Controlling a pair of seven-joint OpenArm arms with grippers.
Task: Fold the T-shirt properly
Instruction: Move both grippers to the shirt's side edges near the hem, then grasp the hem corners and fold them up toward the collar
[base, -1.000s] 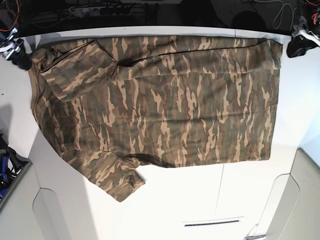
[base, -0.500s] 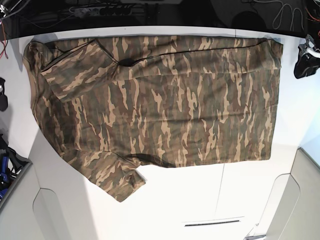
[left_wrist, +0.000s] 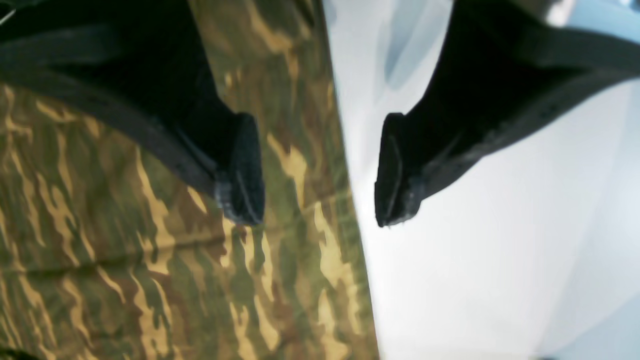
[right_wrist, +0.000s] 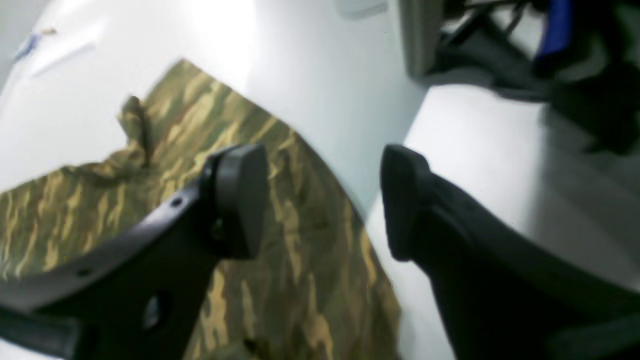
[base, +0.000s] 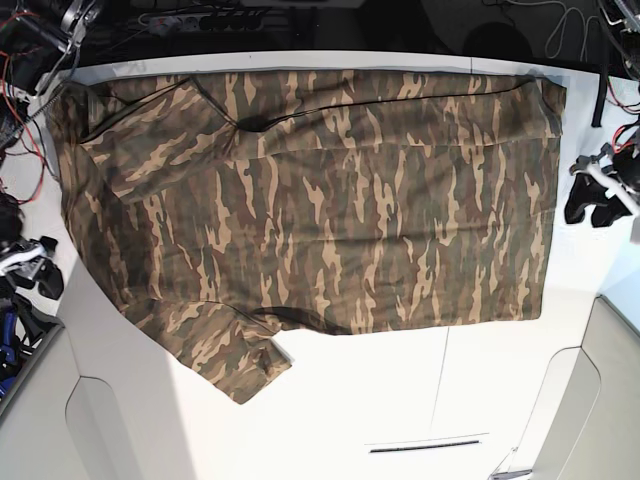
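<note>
The camouflage T-shirt (base: 320, 200) lies spread flat on the white table (base: 400, 400), one sleeve folded in at the far left and the other sleeve (base: 235, 355) pointing at the near edge. My left gripper (base: 590, 210) hovers at the shirt's right edge. In the left wrist view this gripper (left_wrist: 315, 217) is open and empty, one finger over the T-shirt (left_wrist: 125, 250) and the other over bare table (left_wrist: 500, 275). My right gripper (base: 38, 272) sits off the shirt's left side. Its own view shows the right gripper (right_wrist: 320, 200) open and empty above the T-shirt's (right_wrist: 310, 260) edge.
A power strip and cables (base: 200, 18) run along the dark back edge. Blue and black gear (base: 8, 335) sits off the table's left side, also visible as dark gear (right_wrist: 550, 40) in the right wrist view. Grey rounded panels (base: 90, 430) flank the near corners.
Both grippers have left the shirt's far corners and come down along the table's sides, and their jaws stand wider. The shirt lies as before.
</note>
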